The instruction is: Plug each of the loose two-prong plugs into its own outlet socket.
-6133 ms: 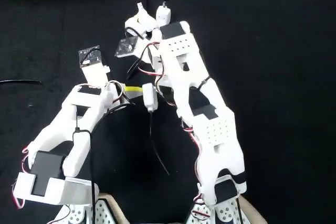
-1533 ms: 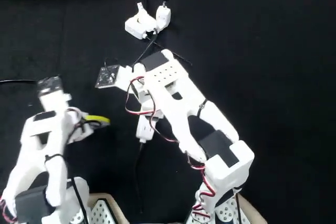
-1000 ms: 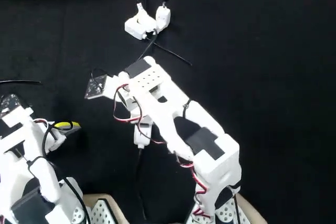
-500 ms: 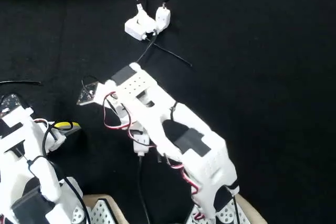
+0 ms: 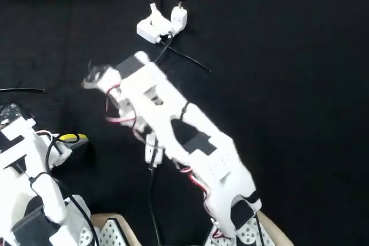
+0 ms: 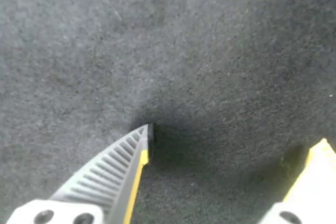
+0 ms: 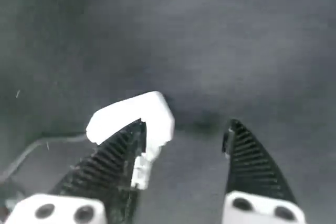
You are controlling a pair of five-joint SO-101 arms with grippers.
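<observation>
Currently the loose plug (image 5: 151, 148) lies on the black cloth (image 5: 300, 113) at about 7 o'clock from the table's centre. Its black cord (image 5: 153, 200) trails off toward 6 o'clock. The outlet block (image 5: 151, 28) sits well apart from it, at about 11 o'clock.

Handling, as judged: the plug is a small moulded white body, likely light and rigid. Its smooth faces could twist or slip in a pinch. The thin cord looks limp and will drag behind any lift. The soundest hold is across the broad sides of the body, clear of the prongs and the cord.

Pose: the right arm (image 5: 173, 125) extends from 6 o'clock diagonally toward 10 o'clock, with its wrist bent down over the plug. The right gripper (image 7: 185, 127) stands spread wide and pinches nothing. The plug rests against or just beside one finger; which, I cannot tell. The left gripper (image 6: 234, 136) is likewise spread over bare cloth at 8 o'clock, well apart from the plug.
</observation>
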